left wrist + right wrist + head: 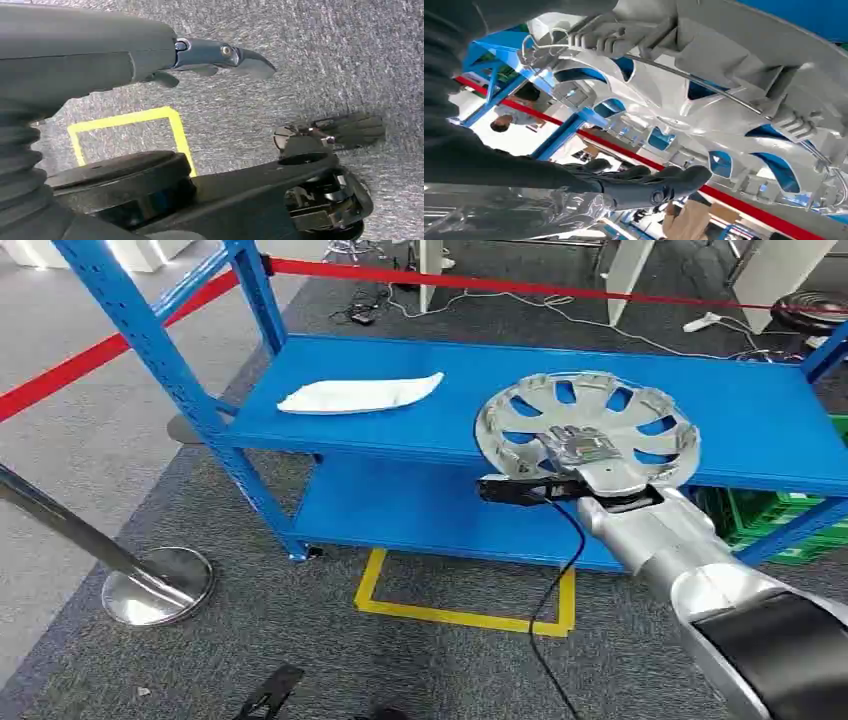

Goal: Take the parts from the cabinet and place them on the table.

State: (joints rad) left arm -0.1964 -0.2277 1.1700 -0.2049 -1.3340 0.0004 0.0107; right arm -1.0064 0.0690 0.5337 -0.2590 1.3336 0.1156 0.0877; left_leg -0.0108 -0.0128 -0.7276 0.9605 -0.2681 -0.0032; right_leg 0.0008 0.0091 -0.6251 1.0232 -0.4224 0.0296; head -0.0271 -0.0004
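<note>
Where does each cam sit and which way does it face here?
Head: high on the body, looking down at the blue shelf; right arm and right hand holding the hubcap.
Left wrist: behind the left hand, facing carpet and yellow tape.
Right wrist: behind the right hand, facing the hubcap's underside.
Shared: hubcap in head and right wrist; yellow tape in head and left wrist.

Bare blue shelf top (470, 375) between white part (360, 394) and silver wheel cover (590, 420); more bare surface right of the cover. Cover tilted over the front edge, held by right hand (585, 455), blocking that stretch. Blue uprights (150, 350) closing off the left end. Green crate (775, 515) under the right end. Steel stanchion (150, 585) standing on the floor, left.
</note>
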